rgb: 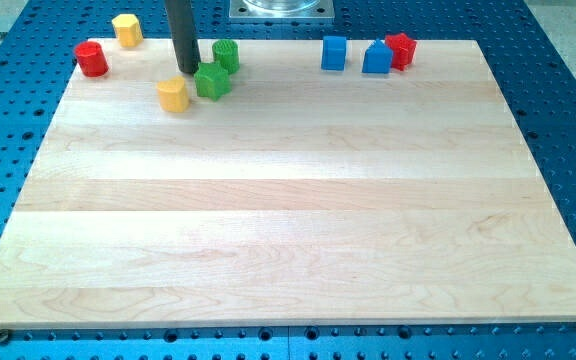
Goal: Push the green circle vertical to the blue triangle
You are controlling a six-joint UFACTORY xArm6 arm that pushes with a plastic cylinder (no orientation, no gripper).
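The green circle (pixel 226 54), a round green block, stands near the board's top edge, left of centre. The blue triangle (pixel 376 59) stands near the top edge to the right, touching a red star-like block (pixel 402 49) on its right. My tip (pixel 186 71) is down on the board, to the left of and a little below the green circle. It is just up-left of a second green block (pixel 211 81), whose shape is angular. Tip and green circle are a small gap apart.
A yellow block (pixel 172 95) lies just below-left of my tip. A blue cube (pixel 334 53) stands left of the blue triangle. A red cylinder (pixel 91 59) and another yellow block (pixel 126 29) sit at the top left, on or off the board's corner (pixel 80 50).
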